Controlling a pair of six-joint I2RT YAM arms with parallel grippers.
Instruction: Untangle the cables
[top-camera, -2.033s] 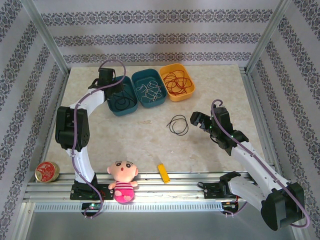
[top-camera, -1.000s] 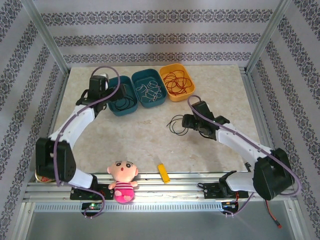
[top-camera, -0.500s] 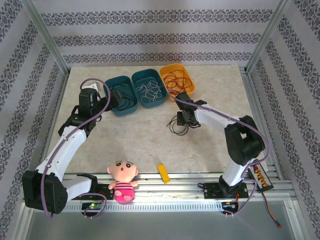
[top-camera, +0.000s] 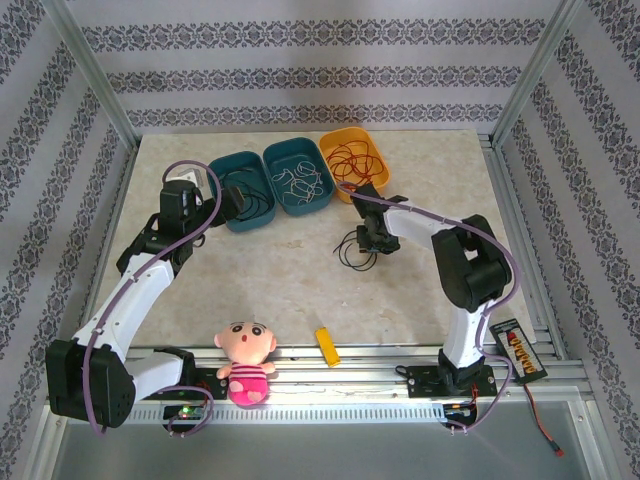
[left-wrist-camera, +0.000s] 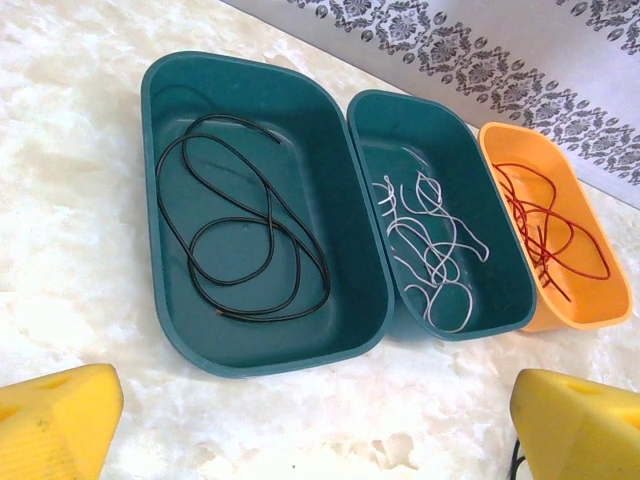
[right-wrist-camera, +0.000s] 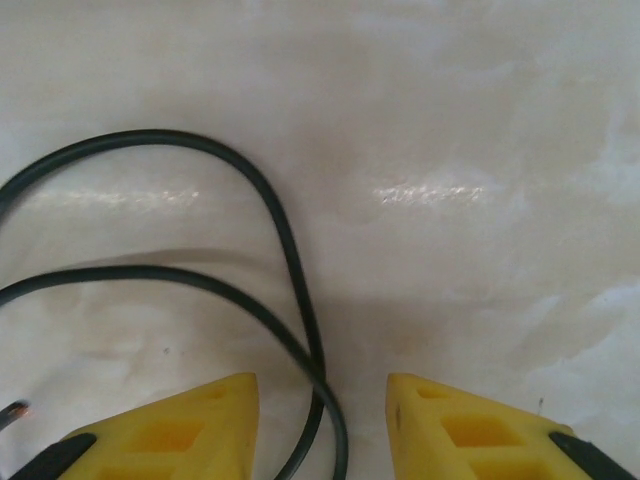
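A: Where to find the loose black cable (top-camera: 352, 250) now?

B: On the bare table (top-camera: 250, 290), a little toward 3 o'clock from the middle, curled in a small loop. Well apart from the trays, at about 6 o'clock from the orange tray (left-wrist-camera: 500, 150).

A: And the other cables?

B: Apparently sorted already. Red cables (left-wrist-camera: 545, 225) in the orange tray, white cables (left-wrist-camera: 430, 250) in the middle teal tray (left-wrist-camera: 400, 120), one more black cable (left-wrist-camera: 250, 240) in the left teal tray (left-wrist-camera: 170, 110).

A: Changed just now in what way?

B: Concerning the right gripper (right-wrist-camera: 322, 400): no longer out toward 4 o'clock as a moment before, now low over the loop's 3 o'clock edge. Narrower too than a second ago. Probably means the pick of the last loose strand, so close to the end of the task.

A: How far open, and holding what?

B: Partly open, with a clear gap. Straddles one strand of the loop, about midway between the fingers. Not pinched yet, nothing lifted.

A: And the left gripper (left-wrist-camera: 318, 430)?

B: Spread fully wide, holding nothing. Hovers at the 8 o'clock side of the trays, facing them.
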